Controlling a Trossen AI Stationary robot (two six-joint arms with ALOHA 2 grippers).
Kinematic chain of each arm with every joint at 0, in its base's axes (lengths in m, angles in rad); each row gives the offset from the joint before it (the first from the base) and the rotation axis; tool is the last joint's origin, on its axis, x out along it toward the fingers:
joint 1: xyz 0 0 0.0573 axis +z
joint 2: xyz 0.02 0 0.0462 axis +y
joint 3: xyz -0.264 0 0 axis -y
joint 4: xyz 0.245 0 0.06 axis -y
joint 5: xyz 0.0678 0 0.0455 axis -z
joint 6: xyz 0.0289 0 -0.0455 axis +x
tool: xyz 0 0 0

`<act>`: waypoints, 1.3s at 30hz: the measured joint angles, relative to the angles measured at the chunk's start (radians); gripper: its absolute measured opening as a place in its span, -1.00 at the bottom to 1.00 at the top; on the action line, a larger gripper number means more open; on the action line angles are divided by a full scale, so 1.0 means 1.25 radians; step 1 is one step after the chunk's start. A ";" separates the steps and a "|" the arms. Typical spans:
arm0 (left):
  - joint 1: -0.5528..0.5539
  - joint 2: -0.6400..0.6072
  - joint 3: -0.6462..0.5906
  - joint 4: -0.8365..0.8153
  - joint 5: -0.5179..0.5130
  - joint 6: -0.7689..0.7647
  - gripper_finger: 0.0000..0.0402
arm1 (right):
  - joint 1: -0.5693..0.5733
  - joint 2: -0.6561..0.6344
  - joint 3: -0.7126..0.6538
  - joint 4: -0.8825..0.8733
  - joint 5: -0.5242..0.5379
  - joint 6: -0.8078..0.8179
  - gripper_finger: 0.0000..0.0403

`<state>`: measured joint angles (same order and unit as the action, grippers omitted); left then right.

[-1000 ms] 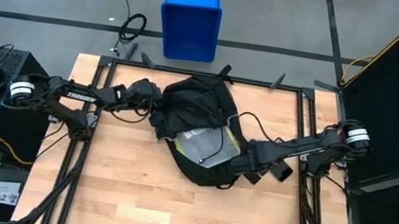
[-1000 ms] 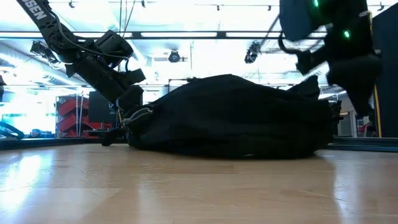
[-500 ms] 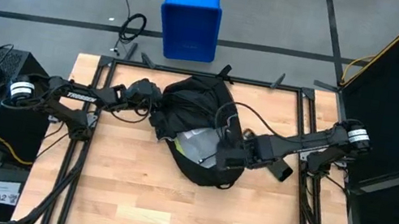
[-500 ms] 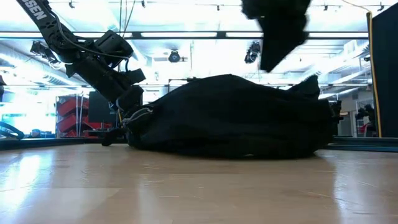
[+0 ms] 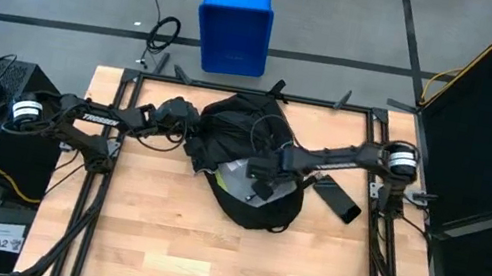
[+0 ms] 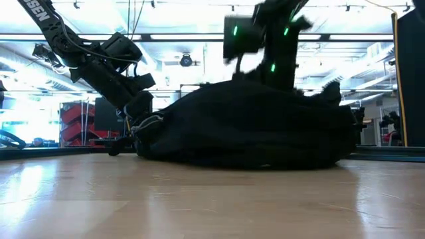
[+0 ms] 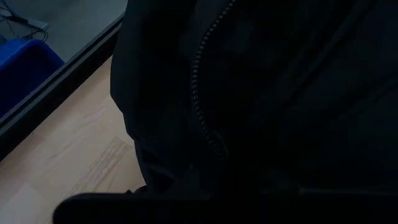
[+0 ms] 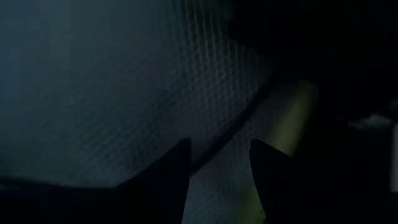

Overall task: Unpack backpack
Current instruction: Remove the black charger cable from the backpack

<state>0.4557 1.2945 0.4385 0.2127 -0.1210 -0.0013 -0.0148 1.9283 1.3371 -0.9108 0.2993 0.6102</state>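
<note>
Backpack [image 5: 246,164] lies at the tabletop's far-centre, unzipped, contents inside. Left gripper [image 5: 189,128] clenched on its far-left edge; right gripper [image 5: 258,173] parted over the opening. One flat black item already out, right of the backpack.

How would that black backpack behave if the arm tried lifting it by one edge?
The backpack would probably sag and fold, not lift stiffly: it lies slumped in a low mound with creased fabric. It likely wouldn't roll or tip, since it sits broad on the table. Its straps may trail loosely.
</note>
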 joint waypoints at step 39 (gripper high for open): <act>0.000 0.000 0.000 -0.005 -0.001 0.001 -1.00 | 0.313 -0.444 0.000 0.078 0.360 -0.109 -1.00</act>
<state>0.4557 1.2945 0.4385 0.2070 -0.1219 -0.0006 0.3770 1.3737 1.3365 -0.8128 0.7488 0.4735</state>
